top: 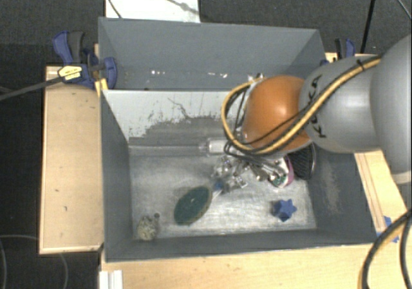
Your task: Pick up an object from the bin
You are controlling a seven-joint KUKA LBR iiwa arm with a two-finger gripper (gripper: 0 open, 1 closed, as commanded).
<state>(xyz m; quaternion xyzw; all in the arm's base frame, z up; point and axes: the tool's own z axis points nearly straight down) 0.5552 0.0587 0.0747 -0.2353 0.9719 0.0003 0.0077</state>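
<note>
arm (360,107) comes in from the right, its thick grey link high over the bin's right rim. it bends down at the orange cover (273,111), with yellow-and-black cables (226,117) looped round that. the gripper (233,177) hangs below the cover, low over the middle of the bin (116,178) floor, leaning a little toward the near-left. claw state: cannot tell, the tip is a tangle of small metal parts in the cover's shadow

floor, near to far:
- grey speckled lump (148,228) in the near-left corner, close to the front wall
- small blue piece (282,209) near the front wall on the right, clear of the gripper
- dark green oval (192,205) lies flat and slantwise, just beside the gripper on its near-left, and is the nearest thing to the claw. touching or a hair apart, cannot tell
- bare floor between lump, oval and blue piece, and the left half is open right up to the left wall
- pink and dark thing (299,164) just right of the gripper, toward the right wall, mostly covered by the arm, kind not clear
- pale tube-like thing (211,147) at the foot of the back slope, its right end running under the cables

back wall is tall and scuffed, and the right side of the bin lies under the arm
</note>
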